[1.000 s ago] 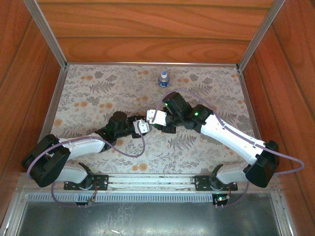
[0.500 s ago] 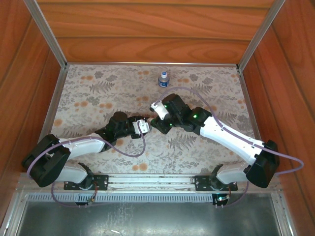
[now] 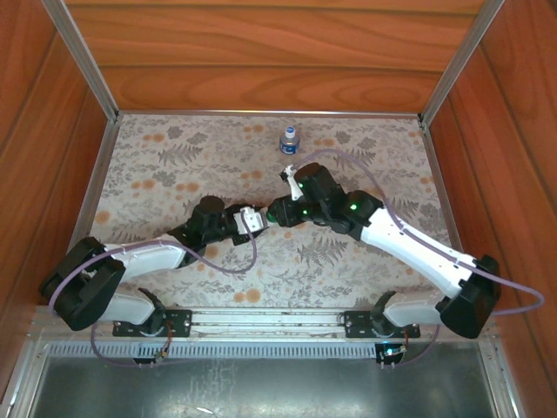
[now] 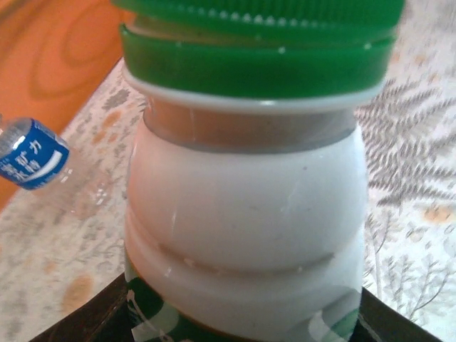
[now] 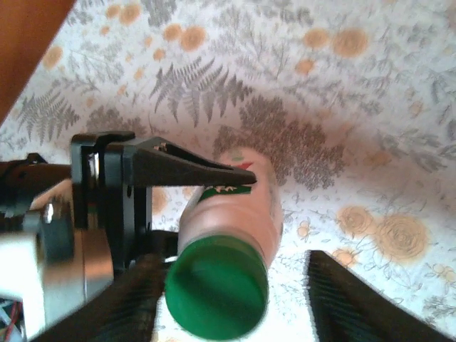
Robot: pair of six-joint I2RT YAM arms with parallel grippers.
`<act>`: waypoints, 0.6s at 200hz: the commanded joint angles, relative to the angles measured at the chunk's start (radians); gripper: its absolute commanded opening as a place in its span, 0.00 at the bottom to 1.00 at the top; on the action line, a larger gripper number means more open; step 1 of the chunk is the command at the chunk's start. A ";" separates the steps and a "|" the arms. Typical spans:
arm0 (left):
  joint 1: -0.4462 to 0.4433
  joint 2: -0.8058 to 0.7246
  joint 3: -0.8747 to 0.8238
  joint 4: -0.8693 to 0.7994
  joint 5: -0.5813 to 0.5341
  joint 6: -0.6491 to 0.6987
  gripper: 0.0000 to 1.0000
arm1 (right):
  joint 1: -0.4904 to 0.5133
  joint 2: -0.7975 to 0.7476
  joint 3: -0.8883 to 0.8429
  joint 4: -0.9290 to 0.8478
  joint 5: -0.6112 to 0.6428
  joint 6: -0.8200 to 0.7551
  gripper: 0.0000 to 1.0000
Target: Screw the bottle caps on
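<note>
One left gripper (image 3: 248, 219), arm stretched toward 2 o'clock, clamped on white bottle (image 4: 246, 214) at table (image 3: 174, 165) centre; green cap (image 5: 216, 291) on neck. One right gripper (image 3: 275, 212), arm bent toward 9 o'clock, fingers (image 5: 342, 299) spread either side of cap. Clear bottle (image 3: 289, 139) at 12 o'clock, far edge.

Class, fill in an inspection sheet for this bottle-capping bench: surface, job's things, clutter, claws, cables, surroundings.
Surface: patterned cloth with ferns and flowers, lying flat.
Job's things: white bottle held tilted, with the green cap on its neck; clear blue-label bottle upright at the far edge.
Clutter: nothing seen.
Claws: left claw shut on the white bottle's body; right claw open, one finger on each side of the green cap.
Cables: left purple cable loops below its arm; right purple cable arcs over its wrist.
Surroundings: wooden walls, metal posts.
</note>
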 commanded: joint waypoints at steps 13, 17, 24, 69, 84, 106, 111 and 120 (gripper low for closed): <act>0.105 0.002 0.075 0.031 0.211 -0.372 0.50 | -0.005 -0.143 -0.047 0.077 0.116 -0.231 0.70; 0.110 0.003 0.080 0.031 0.227 -0.392 0.50 | -0.005 -0.157 -0.056 0.096 0.112 -0.242 0.70; 0.119 0.005 0.087 0.031 0.262 -0.419 0.50 | -0.007 -0.183 -0.077 0.134 0.098 -0.256 0.70; 0.131 0.013 0.114 0.030 0.322 -0.499 0.50 | -0.010 -0.248 -0.182 0.350 -0.041 -0.257 0.73; 0.130 0.013 0.117 0.031 0.321 -0.506 0.50 | -0.010 -0.221 -0.175 0.371 -0.050 -0.248 0.72; 0.130 0.013 0.122 0.032 0.324 -0.518 0.50 | -0.010 -0.172 -0.158 0.390 -0.060 -0.248 0.73; 0.130 0.012 0.123 0.032 0.325 -0.519 0.50 | -0.010 -0.161 -0.158 0.399 -0.061 -0.248 0.72; 0.131 0.010 0.122 0.031 0.326 -0.518 0.50 | -0.010 -0.146 -0.156 0.416 -0.058 -0.247 0.72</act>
